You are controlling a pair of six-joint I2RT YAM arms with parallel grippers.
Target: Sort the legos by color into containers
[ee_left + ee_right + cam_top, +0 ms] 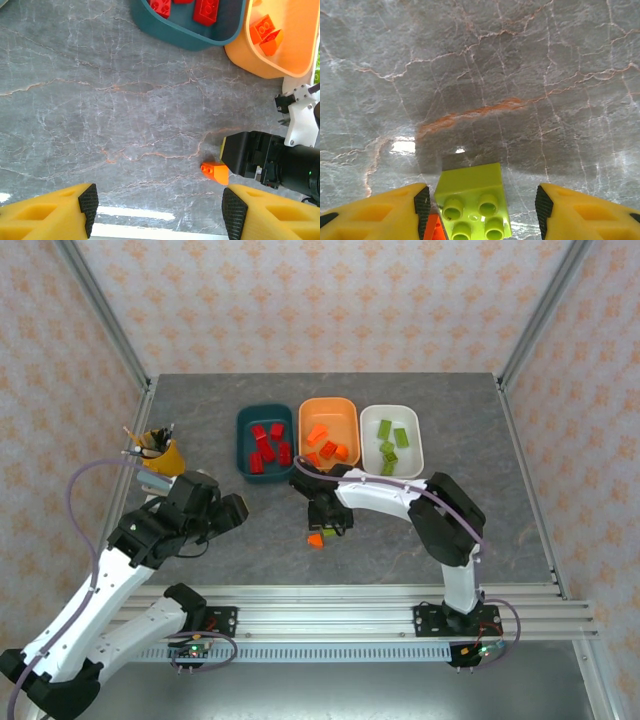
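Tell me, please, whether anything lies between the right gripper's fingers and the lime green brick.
Yes: an orange brick lies between the lime green brick and one finger of the right gripper, on the view's left.

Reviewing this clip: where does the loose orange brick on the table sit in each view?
Top external: orange brick on the table, centre, just below the right gripper.
Left wrist: lower right, beside that gripper's dark body.
Right wrist: an orange sliver at the bottom edge, left of the lime brick.
Shared landmark: the right gripper, next to the brick each time.
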